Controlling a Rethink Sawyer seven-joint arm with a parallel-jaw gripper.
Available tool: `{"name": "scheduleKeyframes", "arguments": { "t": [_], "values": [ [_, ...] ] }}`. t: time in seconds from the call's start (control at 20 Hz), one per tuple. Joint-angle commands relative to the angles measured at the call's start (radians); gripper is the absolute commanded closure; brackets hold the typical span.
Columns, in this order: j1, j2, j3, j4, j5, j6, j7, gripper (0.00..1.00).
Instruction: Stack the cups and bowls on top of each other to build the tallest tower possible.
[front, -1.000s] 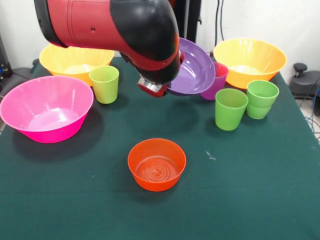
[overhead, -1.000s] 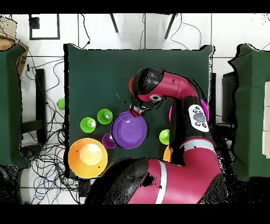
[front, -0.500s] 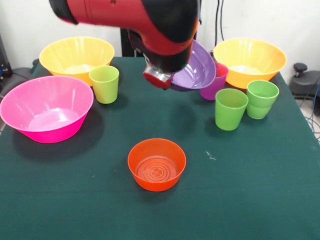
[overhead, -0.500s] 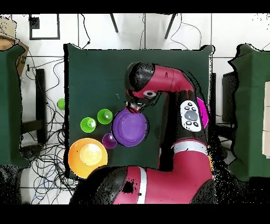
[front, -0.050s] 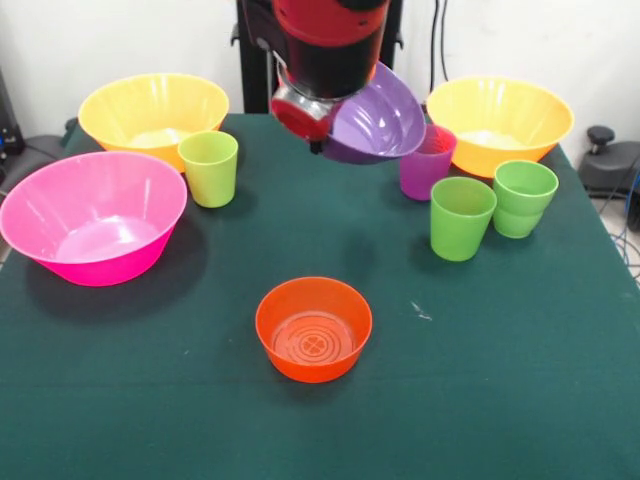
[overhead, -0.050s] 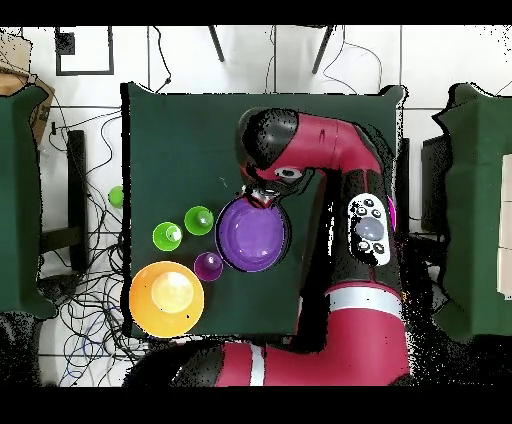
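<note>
Red-and-black gripper (front, -0.050s: 316, 146), clamped on the rim of the tilted purple bowl (front, -0.050s: 378, 120), carries it high above the middle of the table; next, presumably, lowering it squarely onto the small orange bowl (front, -0.050s: 313, 328) nearer the front edge.

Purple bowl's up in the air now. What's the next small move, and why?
Probably carry the purple bowl toward the small orange bowl and level it before lowering. The gripper holds it by the rim, tilted, well above the table, while the orange bowl sits upright and empty nearer the camera, a likely base.
</note>
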Motion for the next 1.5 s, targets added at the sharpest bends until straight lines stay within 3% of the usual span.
{"name": "scheduleKeyframes", "arguments": {
  "t": [0.05,0.2,0.6,0.8,1.1,1.35,1.5],
  "values": [
    [0.024,0.027,0.018,-0.065,-0.013,0.074,0.232,1.00],
    [0.026,0.074,0.024,-0.143,-0.012,0.121,0.232,1.00],
    [0.033,0.151,0.032,-0.226,0.012,0.106,0.250,1.00],
    [0.032,0.158,0.037,-0.207,0.033,0.063,0.250,1.00],
    [0.043,0.194,0.023,-0.254,0.046,0.131,0.277,1.00],
    [0.038,0.174,0.014,-0.168,0.098,0.110,0.318,1.00],
    [0.039,0.182,0.022,-0.168,0.121,0.098,0.315,1.00]
  ]
}}
